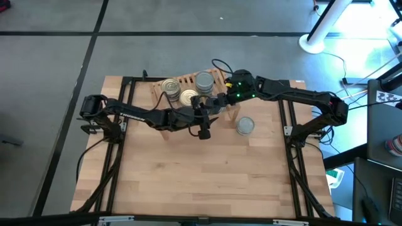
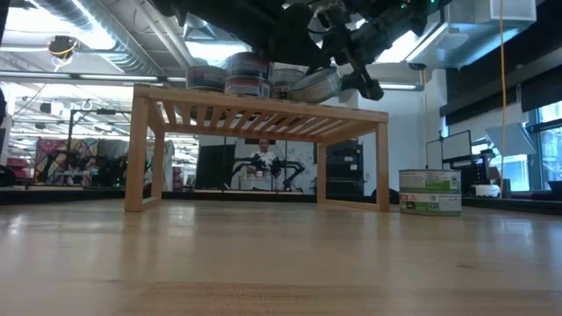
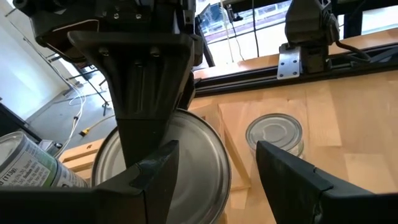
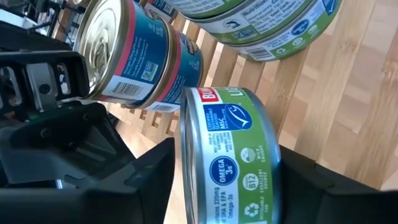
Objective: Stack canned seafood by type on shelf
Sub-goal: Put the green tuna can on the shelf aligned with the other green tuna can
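Green-labelled tin (image 4: pixel 233 158) sits between the right gripper's (image 1: pixel 221 99) parted fingers above the wooden shelf (image 2: pixel 263 114), seemingly being released beside matching tins; left gripper (image 1: pixel 204 129) hovers beside, fingers apart; retreat comes next

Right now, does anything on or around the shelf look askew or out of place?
Yes. The green tin between the right gripper jaws sits tilted over the shelf, not flat like the stacked tins. Two more tins stand stacked on the table beside the shelf.
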Robot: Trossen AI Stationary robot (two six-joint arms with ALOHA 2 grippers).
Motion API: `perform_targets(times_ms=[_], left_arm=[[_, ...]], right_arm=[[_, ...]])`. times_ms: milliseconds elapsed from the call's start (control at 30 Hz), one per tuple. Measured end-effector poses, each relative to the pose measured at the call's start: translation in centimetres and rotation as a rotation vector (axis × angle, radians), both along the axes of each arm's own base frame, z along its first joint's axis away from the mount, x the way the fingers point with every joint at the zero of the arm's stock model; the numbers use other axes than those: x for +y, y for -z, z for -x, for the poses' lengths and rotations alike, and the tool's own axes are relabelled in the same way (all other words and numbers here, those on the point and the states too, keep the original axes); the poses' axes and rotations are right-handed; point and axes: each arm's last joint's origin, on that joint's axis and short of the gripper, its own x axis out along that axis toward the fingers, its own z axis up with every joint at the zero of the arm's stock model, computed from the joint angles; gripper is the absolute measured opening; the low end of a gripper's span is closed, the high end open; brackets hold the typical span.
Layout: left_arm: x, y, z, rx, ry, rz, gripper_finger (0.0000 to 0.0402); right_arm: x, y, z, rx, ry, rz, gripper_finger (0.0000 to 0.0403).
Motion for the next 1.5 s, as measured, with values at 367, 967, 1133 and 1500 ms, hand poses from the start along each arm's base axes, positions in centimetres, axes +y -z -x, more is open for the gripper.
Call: perform_targets(times_ms=[367,967,1133,1500], left_arm=[[0.0,0.1,0.0,0.011,0.006,-0.015,0.0212],[0.0,0.0,0.0,0.011,0.008,-0.015,0.0211],[0.0,0.0,0.0,0.011,0.008,-0.015,0.0211],[-0.2,-0.1,0.1,0.007,0.012,-0.014,0.0211]], right_arm=[[-0.7,-0.1,0.3,0.001,-0.060,0.119,0.0244],[-1.1,0.1,0.5,0.095,-0.018,0.363,0.0244],[-1.4,0.1,0.6,0.125,0.033,0.411,0.0244],[-1.0,-2.2,2.3,0.139,0.065,0.609,0.0244]])
